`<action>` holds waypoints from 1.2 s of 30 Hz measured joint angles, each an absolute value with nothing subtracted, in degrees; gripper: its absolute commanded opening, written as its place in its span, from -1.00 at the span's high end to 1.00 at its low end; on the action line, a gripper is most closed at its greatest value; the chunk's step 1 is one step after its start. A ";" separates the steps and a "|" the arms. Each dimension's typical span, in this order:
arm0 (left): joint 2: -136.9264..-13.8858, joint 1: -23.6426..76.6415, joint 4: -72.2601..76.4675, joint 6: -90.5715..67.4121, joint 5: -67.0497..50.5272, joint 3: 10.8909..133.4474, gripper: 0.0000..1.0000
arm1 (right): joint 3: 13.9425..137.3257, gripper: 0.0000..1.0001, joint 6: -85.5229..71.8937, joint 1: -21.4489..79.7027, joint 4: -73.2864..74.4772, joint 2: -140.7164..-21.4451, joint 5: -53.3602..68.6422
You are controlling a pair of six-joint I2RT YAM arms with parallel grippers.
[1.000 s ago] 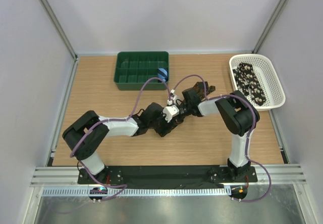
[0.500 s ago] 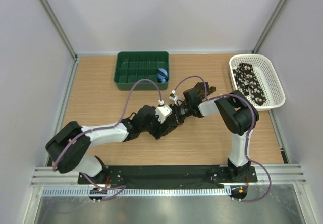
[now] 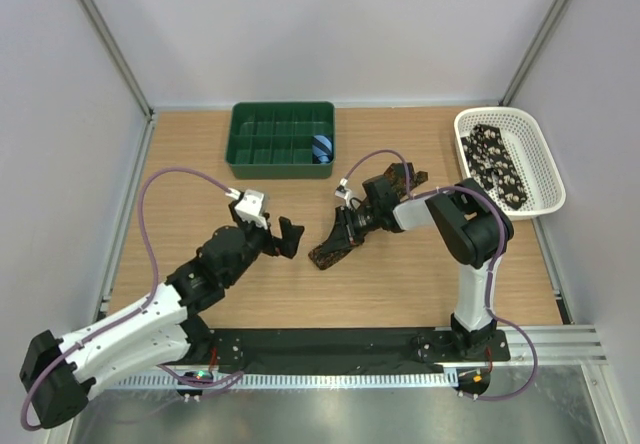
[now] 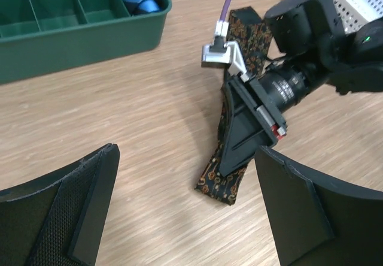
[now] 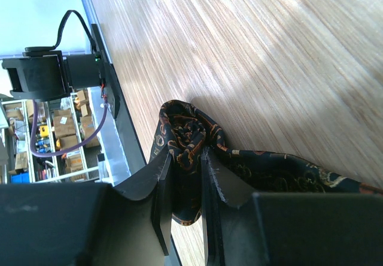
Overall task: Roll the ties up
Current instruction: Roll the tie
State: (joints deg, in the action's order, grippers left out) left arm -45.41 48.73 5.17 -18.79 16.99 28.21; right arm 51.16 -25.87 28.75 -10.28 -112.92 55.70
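Just let go with the left jaws: spread wide, holding nothing, pulled back toward eight o'clock of the brown tie (image 3: 326,253). Pinched narrow with the right jaws on a bunched fold of it, mid-bench. Leaves the rolling unfinished, one-armed, probably awaiting a regrip; leaves the black tie (image 3: 495,164) in the basket (image 3: 540,154) at two o'clock.

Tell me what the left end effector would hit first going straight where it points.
Probably the right arm or its end effector, which is gripping the brown tie; height above the table is unclear.
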 measured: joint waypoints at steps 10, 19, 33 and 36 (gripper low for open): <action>-61.36 48.64 4.29 -13.76 10.09 28.91 -1.00 | 51.09 0.68 -25.87 28.75 -10.31 -112.92 55.68; -72.01 48.73 3.77 -7.31 3.51 35.44 -1.00 | 50.39 0.69 -25.87 28.75 -11.14 -112.86 55.83; -88.88 49.23 0.49 1.21 -2.81 44.27 -0.80 | 50.39 0.69 -25.82 28.75 -11.16 -112.86 55.86; -89.62 49.21 0.45 1.89 -3.57 44.31 -0.78 | 50.39 0.69 -25.82 28.75 -11.16 -112.86 55.86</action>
State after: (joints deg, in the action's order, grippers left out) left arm -89.62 49.21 0.45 1.89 -3.57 44.31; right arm 50.39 -25.82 28.75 -11.16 -112.86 55.86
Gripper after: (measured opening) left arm 0.901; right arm 0.264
